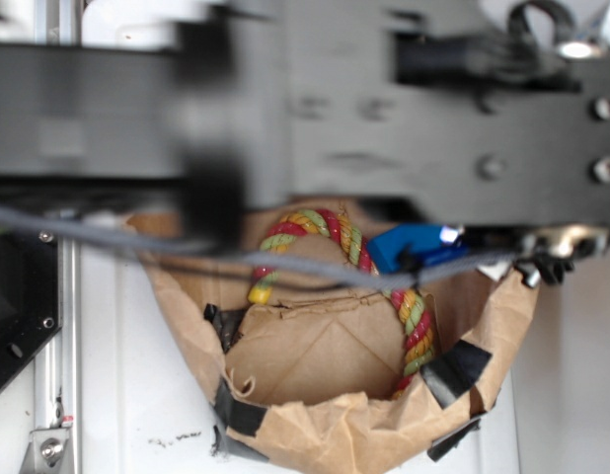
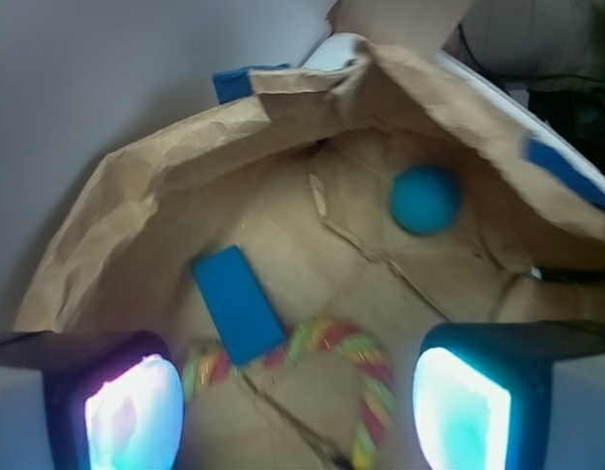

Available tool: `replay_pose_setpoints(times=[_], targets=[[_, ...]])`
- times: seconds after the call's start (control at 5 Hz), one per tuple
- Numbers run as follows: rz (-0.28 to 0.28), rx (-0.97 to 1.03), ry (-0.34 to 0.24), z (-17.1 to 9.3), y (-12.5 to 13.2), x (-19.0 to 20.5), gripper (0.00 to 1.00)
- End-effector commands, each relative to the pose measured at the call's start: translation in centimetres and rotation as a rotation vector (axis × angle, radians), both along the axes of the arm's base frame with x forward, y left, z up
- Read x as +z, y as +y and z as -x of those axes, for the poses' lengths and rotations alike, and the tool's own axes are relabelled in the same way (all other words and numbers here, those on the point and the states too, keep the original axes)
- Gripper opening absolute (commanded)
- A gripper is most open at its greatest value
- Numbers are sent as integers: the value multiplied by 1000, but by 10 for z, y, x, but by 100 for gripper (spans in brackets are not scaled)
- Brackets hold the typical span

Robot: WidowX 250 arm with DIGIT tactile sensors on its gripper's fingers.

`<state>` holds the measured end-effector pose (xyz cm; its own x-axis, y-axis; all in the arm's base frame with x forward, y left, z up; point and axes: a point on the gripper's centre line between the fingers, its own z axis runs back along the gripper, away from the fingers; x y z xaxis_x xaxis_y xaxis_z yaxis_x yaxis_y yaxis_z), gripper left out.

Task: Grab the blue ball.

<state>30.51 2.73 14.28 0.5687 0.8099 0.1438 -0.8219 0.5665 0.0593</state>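
Hand [image 2: 298,411] hangs above the open brown paper bag [image 2: 136,196], fingers spread wide apart with nothing between them; both pads [image 2: 136,416] glow pale cyan at the bottom corners of the wrist view.

Blue ball [image 2: 425,199] lies on the bag floor toward the far right side, close under the crumpled bag wall. It sits well ahead of the hand and right of the gap between the fingers, nearer in line with the right-hand finger. No contact.

Flat blue block [image 2: 237,304] lies on the bag floor, left of centre, just beyond the left finger. One end of it touches the red-yellow-green rope [image 2: 366,377], which curves across between the fingers.

Exterior view: blurred dark arm [image 1: 384,109] fills the upper frame over the bag; rope and block show beneath it, ball not seen there. Bag stands on the white bench [image 1: 137,395].
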Motion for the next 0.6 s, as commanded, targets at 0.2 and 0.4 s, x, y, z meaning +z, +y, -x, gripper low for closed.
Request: replay_pose_setpoints(times=[0.2, 0.4], targets=[[40, -48, -89, 36, 17, 22, 100], [34, -61, -36, 40, 12, 12, 100]])
